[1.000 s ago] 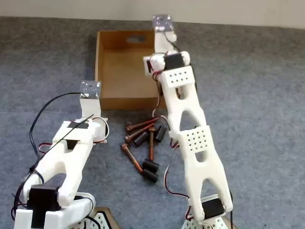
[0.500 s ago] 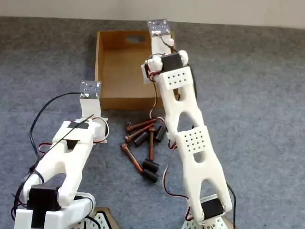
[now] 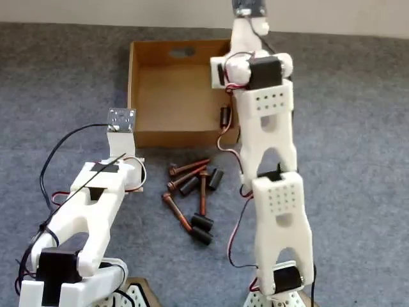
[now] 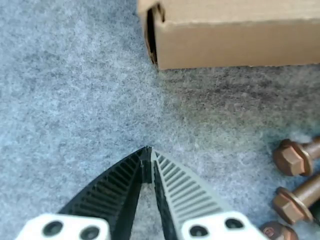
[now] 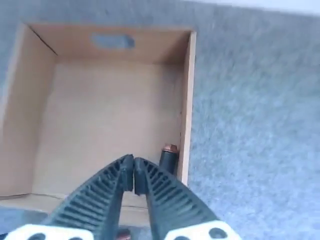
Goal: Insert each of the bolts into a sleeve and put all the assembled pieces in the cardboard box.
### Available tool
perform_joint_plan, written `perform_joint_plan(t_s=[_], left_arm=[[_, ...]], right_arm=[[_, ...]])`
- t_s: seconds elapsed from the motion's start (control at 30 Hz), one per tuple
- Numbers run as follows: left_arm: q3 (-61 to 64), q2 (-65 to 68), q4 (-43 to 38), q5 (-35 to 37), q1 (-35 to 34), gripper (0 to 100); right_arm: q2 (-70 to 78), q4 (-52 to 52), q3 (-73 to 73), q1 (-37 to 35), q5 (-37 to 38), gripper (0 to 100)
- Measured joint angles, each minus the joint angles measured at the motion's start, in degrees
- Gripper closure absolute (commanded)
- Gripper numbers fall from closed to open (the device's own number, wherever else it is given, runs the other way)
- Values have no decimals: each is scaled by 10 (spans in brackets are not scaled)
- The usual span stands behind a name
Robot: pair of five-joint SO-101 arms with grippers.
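Grey carpeted surface (image 3: 358,128), two white printed arms.

- **Right arm** (image 3: 271,160): stretched out over the right wall of the shallow brown cardboard box (image 3: 172,137). Right pincer (image 5: 133,165) hangs above the box interior, tips together, holding nothing.
- **Left arm** (image 3: 96,198): parked in front of the box's left front corner. Left pincer (image 4: 149,155) is low over the carpet there, tips together too, empty.
- **Loose stock:** copper-coloured hex bolts (image 3: 188,168) and short black cylindrical sleeves (image 3: 202,222) sit in a pile just in front of the box's front wall. Looks like four of each, some touching.
- **Assembled piece:** one copper bolt in a black sleeve (image 3: 225,116) is inside the box, against the right wall near the front.

My read is one done, and the next pick comes from the pile. To do it well:

- Spread both pincers before coming down, since closed tips will plough the pile.
- Bring the right arm up and over the front wall, not through it.
- The left pincer is nearest the bolt heads, so let it take a bolt by the shank near the head, leaving the end free.
- The right pincer takes an outer sleeve across its body.
- Line up bore and shank before pushing, because a skewed start will jam or flick the sleeve away.
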Motion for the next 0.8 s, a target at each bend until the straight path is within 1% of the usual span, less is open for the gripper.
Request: perform_joint_plan(t_s=[0.1, 0.3, 0.5, 0.53, 0.6, 0.67, 0.8], left_arm=[[0, 0, 0, 0, 0, 992], [0, 0, 0, 0, 0, 992], [0, 0, 0, 0, 0, 992], [0, 0, 0, 0, 0, 992], [0, 0, 0, 0, 0, 992], [0, 0, 0, 0, 0, 992], [0, 0, 0, 0, 0, 992]], right_arm=[[-98, 0, 124, 0, 0, 993], [-325, -11, 476, -1, 4, 993], [-535, -154, 856, -33, 76, 985], [-566, -177, 918, -41, 84, 967], [-621, -220, 1029, -55, 85, 901], [-649, -251, 1109, -68, 75, 845], [-643, -300, 1183, -98, 45, 864]])
